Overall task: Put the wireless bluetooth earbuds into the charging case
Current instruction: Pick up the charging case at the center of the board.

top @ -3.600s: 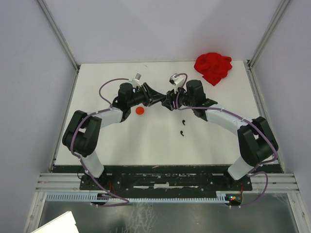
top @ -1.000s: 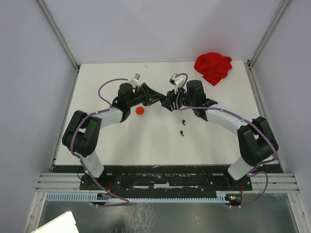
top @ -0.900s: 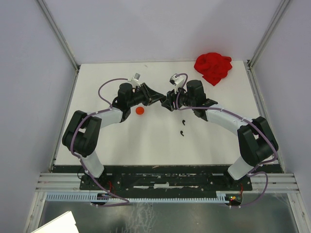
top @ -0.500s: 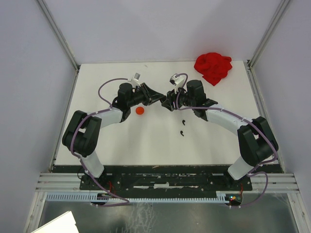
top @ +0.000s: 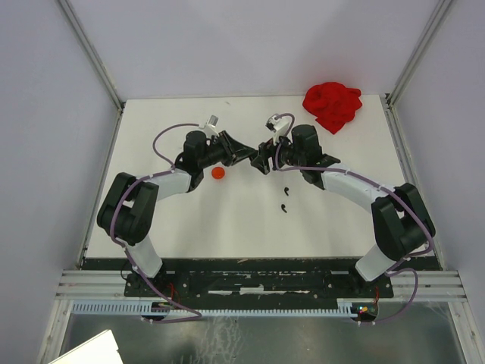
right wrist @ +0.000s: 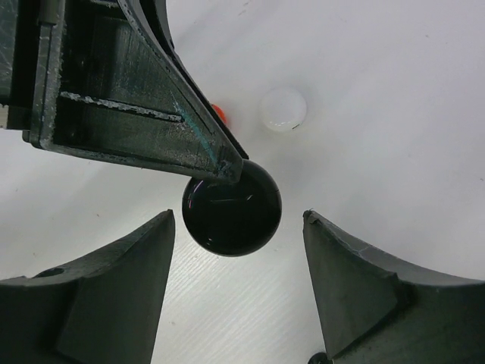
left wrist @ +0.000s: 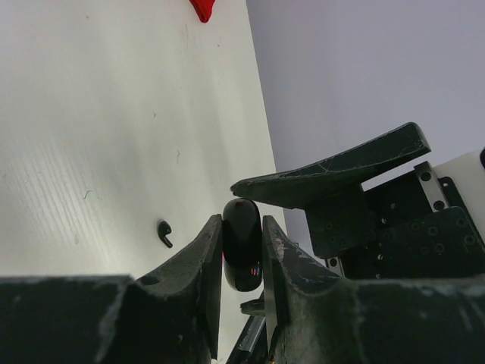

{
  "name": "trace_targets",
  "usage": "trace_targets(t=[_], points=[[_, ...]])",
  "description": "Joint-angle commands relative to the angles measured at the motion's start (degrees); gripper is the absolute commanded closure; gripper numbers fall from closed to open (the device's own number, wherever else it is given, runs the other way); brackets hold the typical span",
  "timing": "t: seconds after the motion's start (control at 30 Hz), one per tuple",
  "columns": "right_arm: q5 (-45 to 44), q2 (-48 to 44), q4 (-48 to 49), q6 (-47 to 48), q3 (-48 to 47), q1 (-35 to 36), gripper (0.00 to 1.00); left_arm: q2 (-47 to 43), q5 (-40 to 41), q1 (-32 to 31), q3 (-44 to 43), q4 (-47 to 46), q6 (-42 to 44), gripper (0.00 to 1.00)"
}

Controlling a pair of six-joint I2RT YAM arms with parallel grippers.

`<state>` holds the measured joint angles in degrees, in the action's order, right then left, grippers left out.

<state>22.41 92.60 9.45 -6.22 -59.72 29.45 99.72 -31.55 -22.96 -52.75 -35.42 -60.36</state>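
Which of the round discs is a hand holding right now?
The black disc, pinched edge-on in the left hand. The red disc and the white disc lie loose, in no hand.

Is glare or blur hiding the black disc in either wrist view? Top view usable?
Left wrist: black disc sharp, faint reddish glint; left gripper blurred near the lens. Right wrist: pale streak reflections on the disc, outline clear; right gripper slightly soft. Top: even light, disc too small to make out.

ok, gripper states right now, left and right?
Left gripper: shut on the black disc-shaped case.
Right gripper: open, jaws either side of that case, not gripping it.
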Motion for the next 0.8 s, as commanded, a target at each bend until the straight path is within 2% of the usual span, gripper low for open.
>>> trace_targets(t=[0.0,0.07,0.2,0.37,0.57,0.77], points=[[-1.7,-5.48,3.63,-1.41,0.88,-0.34,0.23,-0.97,1.36,0.77,1.6,-4.48,-1.29,0.97],[-3.99,-7.56,4.18,-2.5,2.13,-0.3,0.21,-1.17,2.3,1.36,3.15,-6.37,-3.02,0.97],[-15.53,-10.78,3.02,-8.31,3.85,-0.28,0.17,-2.21,6.93,2.0,7.73,-11.46,-7.69,0.97],[-20.41,-10.51,-0.08,-14.91,3.35,-0.13,0.14,-3.77,15.05,1.5,15.96,-22.9,-15.89,0.97],[-23.0,-6.69,-4.86,-17.31,0.03,0.63,0.12,-3.46,21.75,-0.3,21.5,-34.15,-20.64,0.97],[-22.88,-4.61,-5.83,-17.57,-0.7,2.01,0.11,-1.51,22.87,-1.73,21.56,-39.15,-21.28,0.97]])
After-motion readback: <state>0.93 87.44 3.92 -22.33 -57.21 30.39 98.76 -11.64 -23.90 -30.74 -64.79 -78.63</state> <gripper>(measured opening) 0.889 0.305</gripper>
